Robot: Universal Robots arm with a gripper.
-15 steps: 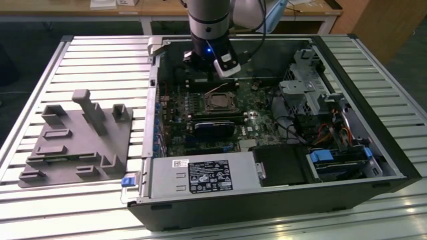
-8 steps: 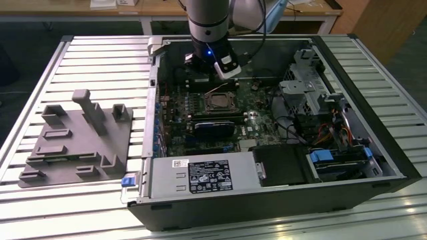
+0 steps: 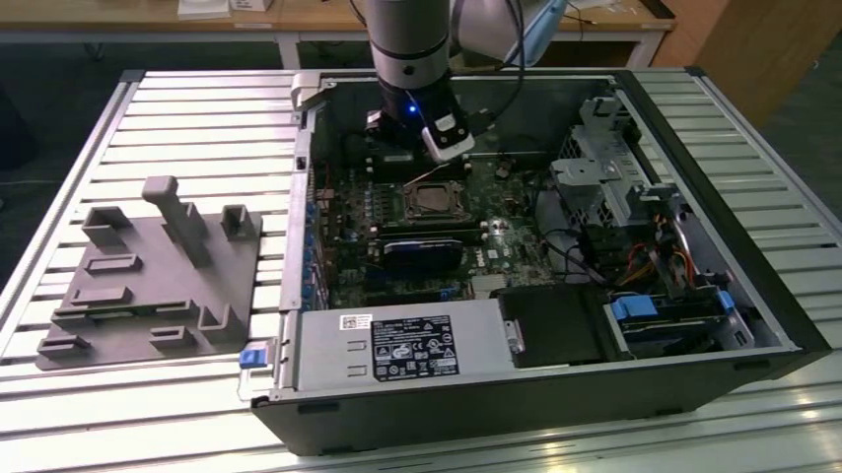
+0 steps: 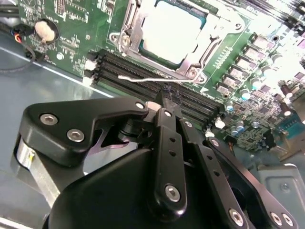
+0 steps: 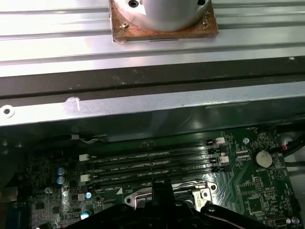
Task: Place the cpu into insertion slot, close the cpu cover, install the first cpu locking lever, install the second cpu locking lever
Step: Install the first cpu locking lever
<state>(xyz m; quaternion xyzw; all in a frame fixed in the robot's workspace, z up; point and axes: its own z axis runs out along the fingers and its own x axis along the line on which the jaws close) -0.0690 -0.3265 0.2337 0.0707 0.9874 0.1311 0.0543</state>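
Room is generous on the slatted metal table (image 3: 197,108) around the grey moulded tray (image 3: 145,296) at the exterior view's left. It is tight inside the black case (image 3: 526,424), where the arm (image 3: 408,49) stands close to the back wall. The insertion slot (image 3: 428,202) sits mid-board below the arm. The second wrist view adds detail: the cpu (image 4: 169,31), smooth and silvery, lies in the slot with the thin steel cpu cover (image 4: 129,31) flat around it. A wire lever (image 4: 140,78) crosses the long black memory slots (image 4: 124,67). The gripper (image 4: 167,93) has its black fingers drawn together just beside that wire.
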